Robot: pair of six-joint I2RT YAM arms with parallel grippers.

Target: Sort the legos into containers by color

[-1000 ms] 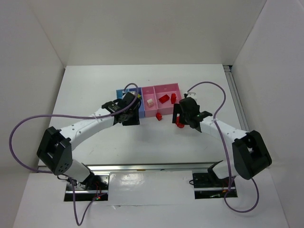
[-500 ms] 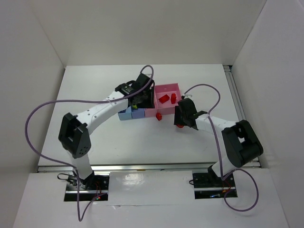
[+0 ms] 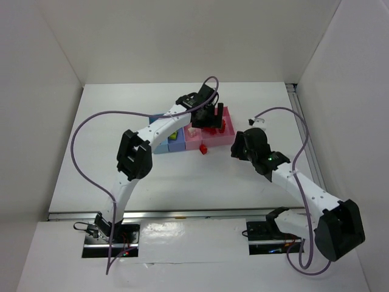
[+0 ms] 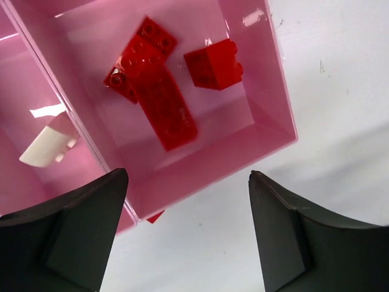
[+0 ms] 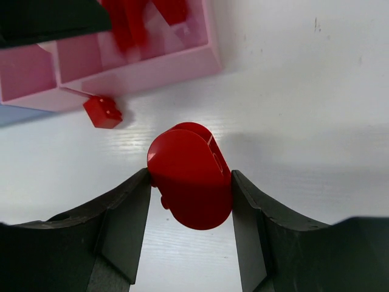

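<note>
Right hand (image 5: 189, 190) grips red brick (image 5: 187, 173), left hand (image 4: 187, 179) over pink bin (image 4: 268, 73).

walls (image 3: 182, 36): plain white, three sides | table (image 3: 109, 164): white, matte | light: even, soft shadows

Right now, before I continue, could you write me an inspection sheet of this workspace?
Surface: white table; one loose red brick lies just in front of the pink bins.
Job's things: wider pink bin holds several red bricks; narrow pink bin holds a white brick; a lime green brick seems to sit in the periwinkle bin.
Clutter: nothing seen.
Grippers: left gripper open and empty above the wider pink bin; right gripper shut on a red rounded piece above the table.
Cables: purple cables arch above the table.
Surroundings: white walls; metal rail at the right edge.
</note>
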